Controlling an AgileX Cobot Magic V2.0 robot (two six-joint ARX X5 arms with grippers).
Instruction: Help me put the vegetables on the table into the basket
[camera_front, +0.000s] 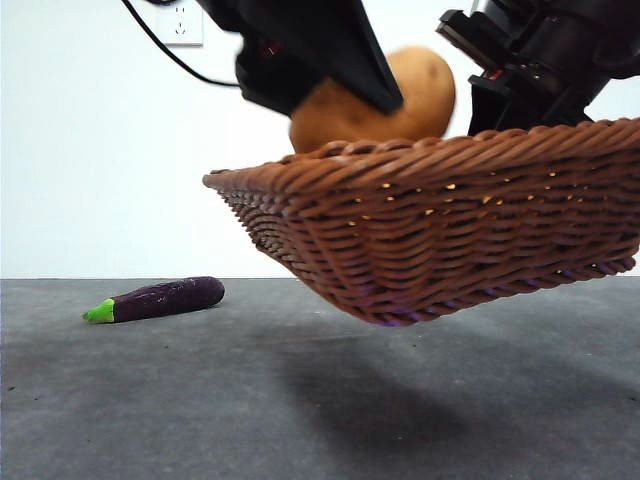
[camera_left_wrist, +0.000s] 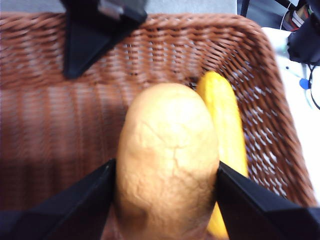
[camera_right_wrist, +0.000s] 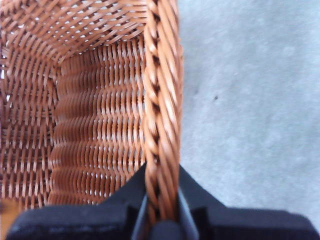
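Observation:
My left gripper (camera_left_wrist: 167, 175) is shut on the tan-brown potato (camera_left_wrist: 167, 160) and holds it just above the inside of the wicker basket (camera_left_wrist: 50, 125). In the front view the potato (camera_front: 420, 105) shows above the basket's rim (camera_front: 400, 155). The yellow vegetable (camera_left_wrist: 225, 120) lies in the basket beside the potato. My right gripper (camera_right_wrist: 161, 210) is shut on the basket's braided rim (camera_right_wrist: 160, 100) and holds the basket tilted, off the table. The purple eggplant (camera_front: 160, 298) lies on the table (camera_front: 150, 400) at the left.
A white wall with a socket (camera_front: 180, 22) and a black cable (camera_front: 165, 50) stands behind. The basket's shadow (camera_front: 400, 400) falls on the dark grey table under it.

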